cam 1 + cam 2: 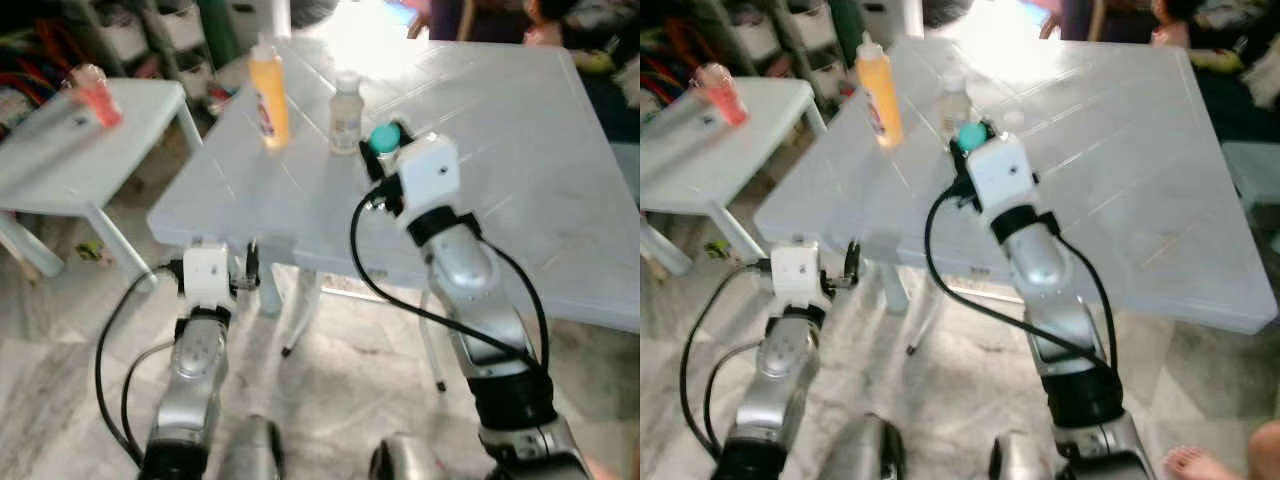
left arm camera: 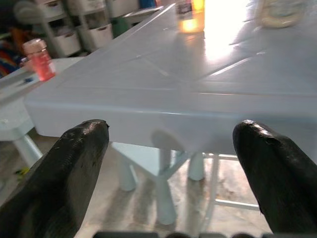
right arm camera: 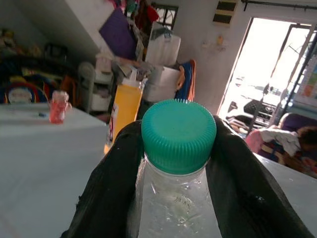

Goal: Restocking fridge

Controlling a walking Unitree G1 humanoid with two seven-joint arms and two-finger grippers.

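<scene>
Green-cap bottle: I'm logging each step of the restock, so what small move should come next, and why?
Probably carry it away from the table. The right hand has its fingers closed round the neck of the green-cap bottle, which is held above the table beside the orange bottle and a clear bottle; the left hand waits open just off the table edge.

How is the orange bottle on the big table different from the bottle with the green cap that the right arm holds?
The orange bottle is opaque orange with a label, while the green-capped bottle is clear plastic. The orange bottle has a narrow pale top; the green-capped bottle has a wide ribbed green cap. The orange bottle stands free on the white table, whereas the green-capped bottle sits between the jaws of the right gripper. Both are upright.
</scene>
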